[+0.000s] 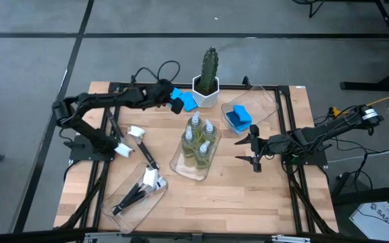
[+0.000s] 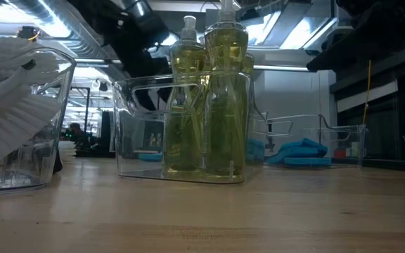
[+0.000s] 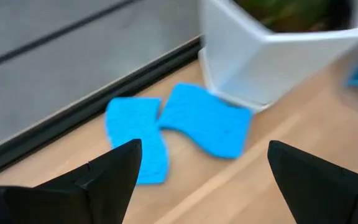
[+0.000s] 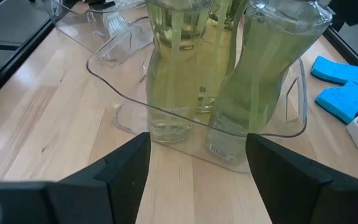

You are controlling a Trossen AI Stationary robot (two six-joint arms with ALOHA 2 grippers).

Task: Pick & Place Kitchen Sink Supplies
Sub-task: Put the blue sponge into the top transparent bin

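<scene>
Two blue sponges (image 3: 207,124) (image 3: 135,143) lie flat on the table at the far edge, beside the cactus's white pot (image 3: 266,56). My left gripper (image 3: 204,180) (image 1: 173,100) hovers open just short of them, slanting down. Four clear bottles of yellow-green liquid (image 1: 198,138) (image 4: 216,74) stand in a clear tray (image 4: 123,106) mid-table. My right gripper (image 1: 245,150) (image 4: 197,174) waits open to that tray's right. A black-handled brush (image 1: 144,148) lies on the table at the left. More brushes (image 1: 140,190) lie in a near-left tray.
A clear tray at the far right (image 1: 265,101) holds more blue sponges (image 1: 238,116). The cactus (image 1: 209,67) stands at the far edge between the loose sponges and that tray. Bare wood shows along the near edge and at the near right.
</scene>
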